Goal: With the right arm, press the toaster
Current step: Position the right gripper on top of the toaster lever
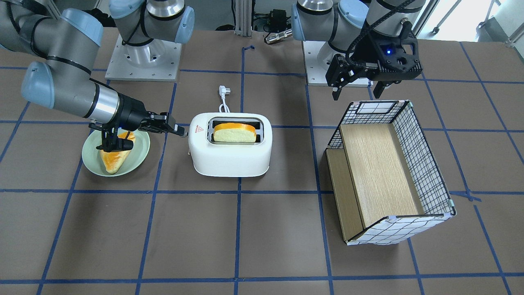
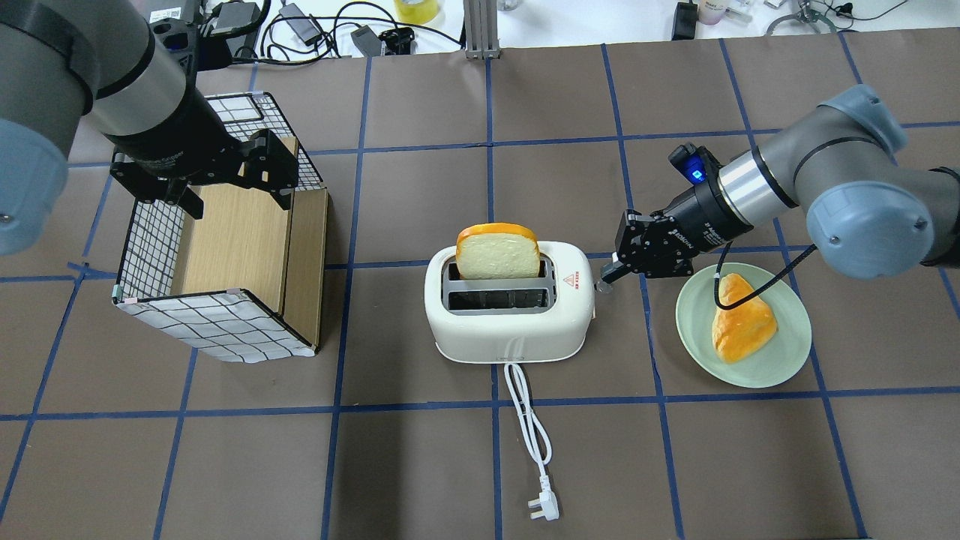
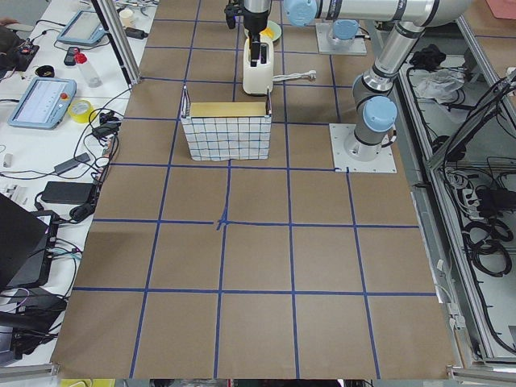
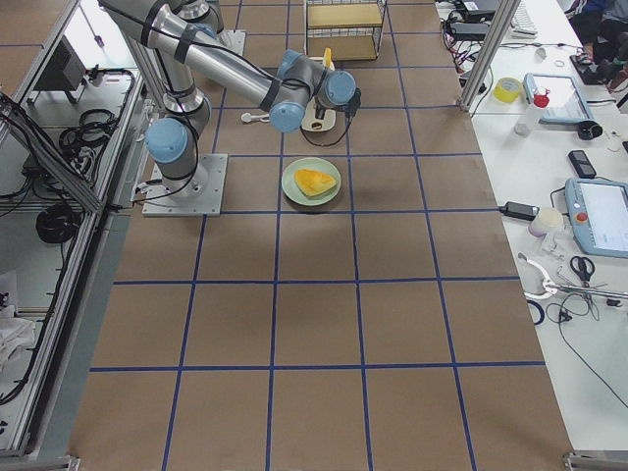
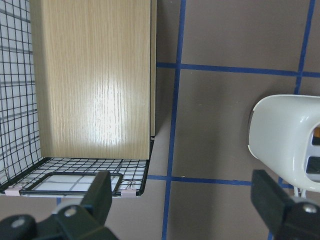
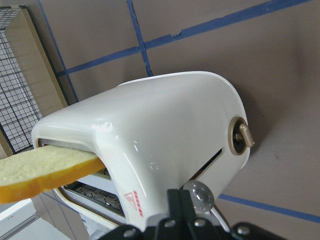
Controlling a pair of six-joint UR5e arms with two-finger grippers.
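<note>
The white two-slot toaster stands mid-table with a slice of bread upright in its far slot. It also shows in the overhead view and the right wrist view. My right gripper is shut and empty. Its tips sit right at the small round lever knob on the toaster's end, low in the right wrist view; I cannot tell whether they touch it. My left gripper is open and empty, hovering above the near end of the checkered wire box.
A green plate with a wedge of bread lies under my right forearm. The toaster's white cord and plug trail towards the robot. The wire box with its wooden insert stands on the robot's left.
</note>
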